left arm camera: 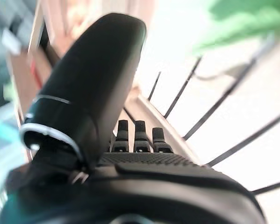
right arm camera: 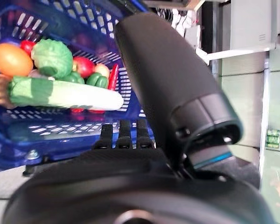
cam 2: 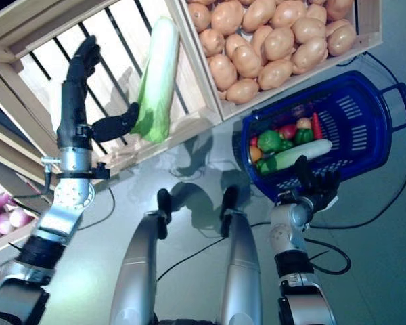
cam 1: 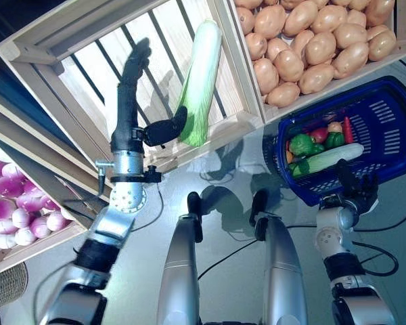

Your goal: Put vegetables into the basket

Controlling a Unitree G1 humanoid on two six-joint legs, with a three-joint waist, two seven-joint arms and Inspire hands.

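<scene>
While the blue basket (cam 1: pixel 392 128) already held several vegetables, the cabbage (cam 1: pixel 201 81) lay ungrasped in the crate (cam 1: pixel 68 74), touching the thumb of the open left hand (cam 1: pixel 132 101), and the right hand (cam 1: pixel 357 186), also open, hovered by the basket.

This looks like a food shop or market stall. A pale wooden slatted crate (cam 1: pixel 108 74) holds one long green-and-white cabbage (cam 1: pixel 201 81). Just beside it sits a wooden box of brown potatoes (cam 1: pixel 311 47), a tray of purple-and-white turnips (cam 1: pixel 13 210), and a blue plastic shopping basket (cam 1: pixel 386 128).
</scene>
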